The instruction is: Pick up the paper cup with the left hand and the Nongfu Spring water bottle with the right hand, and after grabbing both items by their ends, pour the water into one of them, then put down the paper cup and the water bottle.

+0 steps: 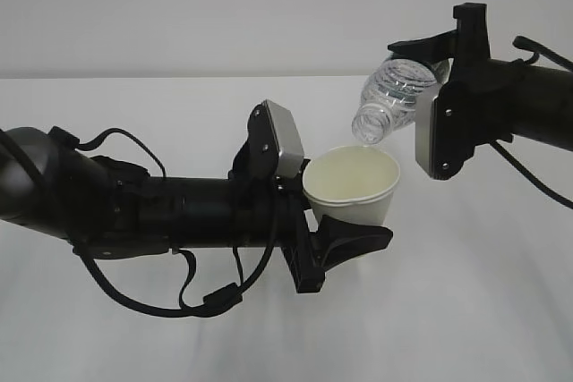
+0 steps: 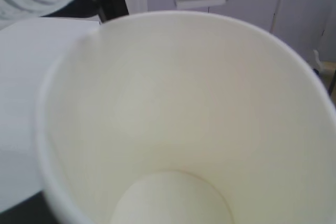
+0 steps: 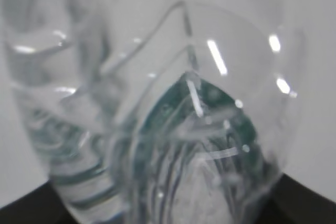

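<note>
bottle (image 1: 394, 96) mouth just above cup (image 1: 354, 187) rim — apart

Paper cup (image 1: 356, 187): white outside, cream-yellow inside. Water bottle (image 1: 391, 96): clear, ribbed, dark green label band. Arms black with silver-grey plates. Table (image 1: 483, 310) white.

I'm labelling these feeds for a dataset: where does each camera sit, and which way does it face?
Exterior: in front, well above the table, facing both arms; left claw holds the paper cup, right claw tilts the bottle over it.
Left wrist: above the cup, looking into it; no claw visible.
Right wrist: pressed against the bottle; black claw edges at the bottom corners.
Shared: the cup appears in the exterior and left wrist views.
</note>
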Action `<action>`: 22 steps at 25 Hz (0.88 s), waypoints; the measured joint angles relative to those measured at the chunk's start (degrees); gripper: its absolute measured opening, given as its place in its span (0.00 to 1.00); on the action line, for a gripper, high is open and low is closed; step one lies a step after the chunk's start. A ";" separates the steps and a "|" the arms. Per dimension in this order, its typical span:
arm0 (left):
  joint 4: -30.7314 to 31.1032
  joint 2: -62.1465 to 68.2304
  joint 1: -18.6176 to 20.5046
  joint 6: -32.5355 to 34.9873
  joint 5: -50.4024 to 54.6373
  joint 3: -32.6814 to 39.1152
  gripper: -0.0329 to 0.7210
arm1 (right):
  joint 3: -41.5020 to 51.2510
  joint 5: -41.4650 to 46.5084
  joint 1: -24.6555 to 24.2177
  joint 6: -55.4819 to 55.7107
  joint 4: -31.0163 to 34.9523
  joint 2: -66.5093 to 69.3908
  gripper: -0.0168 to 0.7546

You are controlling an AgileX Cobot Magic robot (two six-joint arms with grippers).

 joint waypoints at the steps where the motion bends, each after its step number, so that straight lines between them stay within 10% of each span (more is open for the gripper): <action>1: 0.00 0.00 0.00 0.00 0.00 0.00 0.64 | 0.00 -0.04 0.00 -0.15 0.00 0.00 0.63; 22: -0.80 0.00 0.00 0.00 0.00 0.00 0.64 | -1.17 -0.25 0.00 -1.82 0.02 0.00 0.63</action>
